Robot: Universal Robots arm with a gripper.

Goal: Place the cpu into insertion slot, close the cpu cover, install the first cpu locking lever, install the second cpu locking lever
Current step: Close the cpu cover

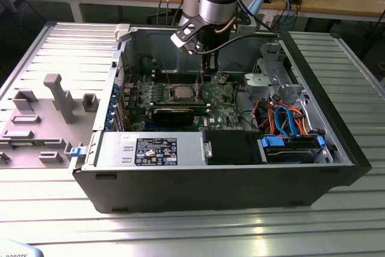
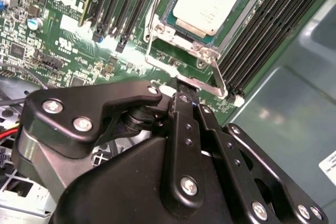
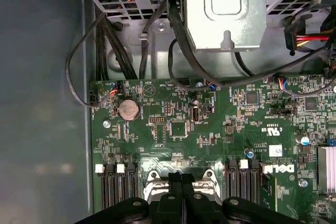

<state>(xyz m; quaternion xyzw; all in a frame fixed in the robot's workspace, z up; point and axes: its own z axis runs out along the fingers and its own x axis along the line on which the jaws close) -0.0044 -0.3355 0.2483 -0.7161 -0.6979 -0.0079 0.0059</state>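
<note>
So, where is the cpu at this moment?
The cpu lies flat in the insertion slot, between the two banks of long memory slots in the second wrist view; in the exterior view it is near the middle of the green board.

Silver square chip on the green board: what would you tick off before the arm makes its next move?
1. Dull silver square chip lying flat in place: ok.
2. Thin silver frame cover down around the chip: ok.
3. Bent wire locking lever latched: cannot tell.
4. Black gripper close by that lever: ok.
5. Gripper touching the lever: cannot tell.
</note>
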